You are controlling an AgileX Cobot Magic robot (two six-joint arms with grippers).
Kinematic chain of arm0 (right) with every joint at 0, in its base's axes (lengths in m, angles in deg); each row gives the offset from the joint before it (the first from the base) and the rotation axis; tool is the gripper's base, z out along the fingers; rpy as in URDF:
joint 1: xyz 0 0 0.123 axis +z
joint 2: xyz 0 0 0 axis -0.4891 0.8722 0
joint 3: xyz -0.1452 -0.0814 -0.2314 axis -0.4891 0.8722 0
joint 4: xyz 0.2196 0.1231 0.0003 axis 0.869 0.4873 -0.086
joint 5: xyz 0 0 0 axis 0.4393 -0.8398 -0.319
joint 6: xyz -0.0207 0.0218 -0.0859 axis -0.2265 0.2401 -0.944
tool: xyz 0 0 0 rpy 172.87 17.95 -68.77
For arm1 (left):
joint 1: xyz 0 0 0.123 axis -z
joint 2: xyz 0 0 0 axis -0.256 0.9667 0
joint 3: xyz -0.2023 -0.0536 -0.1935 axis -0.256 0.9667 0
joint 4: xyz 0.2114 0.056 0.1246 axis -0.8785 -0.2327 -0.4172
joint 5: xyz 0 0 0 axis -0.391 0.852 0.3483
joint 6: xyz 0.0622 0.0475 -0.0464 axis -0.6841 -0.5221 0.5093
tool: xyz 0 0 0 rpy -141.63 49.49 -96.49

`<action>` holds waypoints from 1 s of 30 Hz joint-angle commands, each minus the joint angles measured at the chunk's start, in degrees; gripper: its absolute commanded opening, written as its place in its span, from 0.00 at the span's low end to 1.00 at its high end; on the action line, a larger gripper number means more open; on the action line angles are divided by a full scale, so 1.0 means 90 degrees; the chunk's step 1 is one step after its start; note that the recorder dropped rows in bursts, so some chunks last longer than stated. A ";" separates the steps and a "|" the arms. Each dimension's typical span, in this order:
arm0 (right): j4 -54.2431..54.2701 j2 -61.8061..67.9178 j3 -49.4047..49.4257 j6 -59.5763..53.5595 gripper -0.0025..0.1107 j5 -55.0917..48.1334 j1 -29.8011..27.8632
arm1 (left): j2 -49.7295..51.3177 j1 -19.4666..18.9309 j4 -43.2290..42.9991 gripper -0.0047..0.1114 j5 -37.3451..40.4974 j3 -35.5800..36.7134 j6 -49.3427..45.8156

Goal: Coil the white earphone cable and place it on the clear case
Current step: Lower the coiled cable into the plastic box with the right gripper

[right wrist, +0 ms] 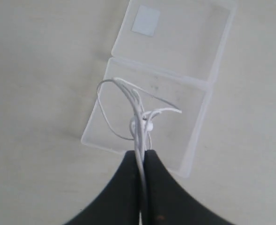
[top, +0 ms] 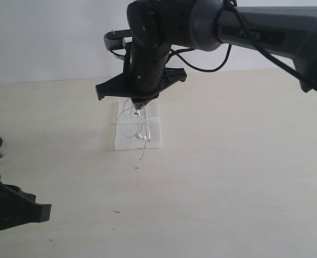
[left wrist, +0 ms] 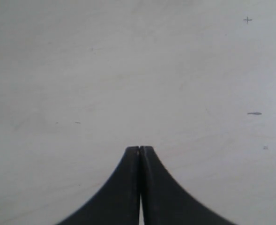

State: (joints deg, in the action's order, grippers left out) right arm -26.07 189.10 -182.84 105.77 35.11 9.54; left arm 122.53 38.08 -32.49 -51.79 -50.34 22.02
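Note:
The white earphone cable (top: 137, 122) hangs in loose loops from my right gripper (top: 139, 104), which is shut on it above the clear case (top: 154, 141). In the right wrist view the cable (right wrist: 138, 119) runs up between the black fingers, and my right gripper (right wrist: 141, 152) hovers over the near half of the open case (right wrist: 189, 108); the far half carries a whitish patch (right wrist: 145, 20). One strand dangles past the case's front edge. My left gripper (left wrist: 140, 148) is shut on nothing over bare table; its arm (top: 10, 207) rests at the lower left of the exterior view.
The pale wooden table (top: 239, 177) carries only small dark specks (top: 137, 167) in front of the case. The right arm's thick body (top: 239, 29) reaches in from the upper right, with black cables looping under it. A white wall lies behind the table.

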 commanded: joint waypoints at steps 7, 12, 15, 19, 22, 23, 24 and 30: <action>-0.0008 0.0325 -0.0038 -0.0115 0.02 0.0527 -0.0061 | -0.0026 0.0020 0.0037 0.04 -0.0023 0.0026 0.0006; -0.0011 0.0487 -0.0038 -0.0091 0.02 0.0722 -0.0260 | -0.0026 0.0020 0.0037 0.04 -0.0023 0.0026 0.0019; -0.0011 0.0488 -0.0038 0.0063 0.02 0.0897 -0.0392 | -0.0026 0.0020 0.0037 0.04 -0.0023 0.0026 0.0019; -0.0001 0.0497 -0.0288 0.0077 0.02 0.0901 -0.0439 | -0.0026 0.0020 0.0037 0.04 -0.0047 0.0026 0.0019; 0.0079 0.0497 -0.0590 0.0077 0.02 0.0915 -0.0439 | -0.0026 0.0020 0.0037 0.04 -0.0047 0.0026 0.0019; 0.0095 0.0502 -0.0696 0.0077 0.02 0.0929 -0.0439 | -0.0026 0.0020 0.0037 0.04 -0.0047 0.0026 0.0019; 0.0095 0.0527 -0.0802 0.0077 0.02 0.0929 -0.0439 | -0.0026 0.0020 0.0037 0.04 -0.0047 0.0026 0.0019; 0.0112 0.0853 -0.1105 0.0064 0.02 0.0933 -0.0439 | -0.0026 0.0020 0.0037 0.04 -0.0047 0.0026 0.0019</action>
State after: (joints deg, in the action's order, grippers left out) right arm -25.17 194.97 -191.88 106.31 42.90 5.81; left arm 122.53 38.08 -32.49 -51.88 -50.34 22.02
